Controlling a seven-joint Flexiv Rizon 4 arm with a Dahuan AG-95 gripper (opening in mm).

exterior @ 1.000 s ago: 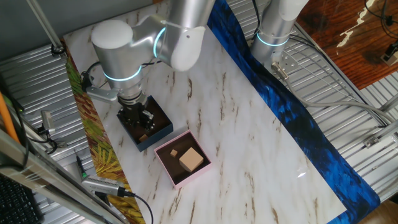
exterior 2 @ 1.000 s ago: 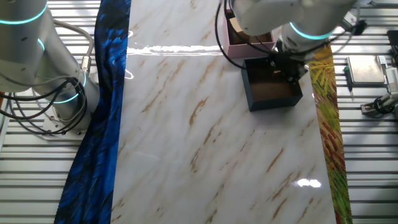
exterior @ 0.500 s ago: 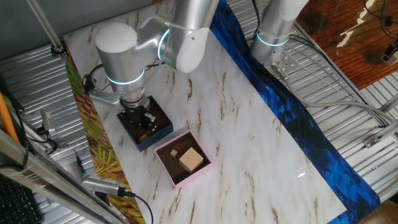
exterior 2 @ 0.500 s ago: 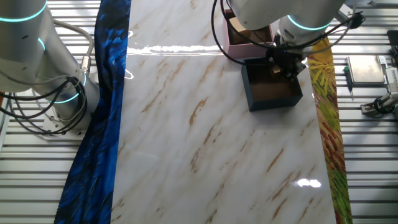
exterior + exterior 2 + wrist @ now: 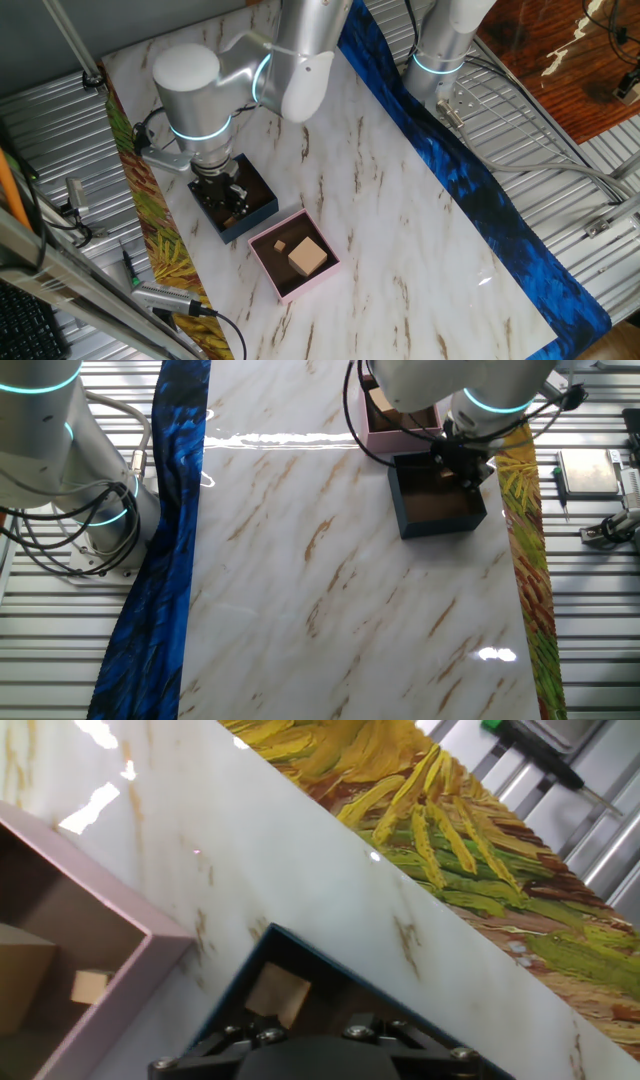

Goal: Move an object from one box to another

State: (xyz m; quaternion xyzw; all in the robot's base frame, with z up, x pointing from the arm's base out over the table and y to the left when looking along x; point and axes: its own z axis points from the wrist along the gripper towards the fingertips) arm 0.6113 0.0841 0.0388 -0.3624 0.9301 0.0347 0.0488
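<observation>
I have the gripper [image 5: 231, 196] down inside the navy box [image 5: 262, 205], which sits on the marble worktop [image 5: 400, 220] near the edge lined with the yellow-leaf strip [image 5: 170, 255]. From one fixed view the black fingers are low between the box walls, and a small tan block [image 5: 230, 220] shows on the brown floor just below them; I cannot tell whether the claw is spread or pinching the block. From the other fixed view the gripper [image 5: 462, 460] hangs over the far part of the navy box [image 5: 440, 515], the arm's grey wrist with its glowing teal ring [image 5: 495, 405] hiding the fingertips.

In the hand view the gripper's dark body fills the bottom edge, and a pale wooden block [image 5: 277, 994] lies just ahead of it in a corner of the navy box [image 5: 265, 945]. The pink box [image 5: 120, 910] stands just beside it, corner toward corner, and I cannot tell whether the two touch. Two blocks rest inside the pink box: a larger cube [image 5: 308, 257] and a smaller one [image 5: 281, 243], apart from each other. A blue cloth strip [image 5: 470, 200] runs along the opposite worktop edge, with a second arm's base [image 5: 440, 60] beyond it.
</observation>
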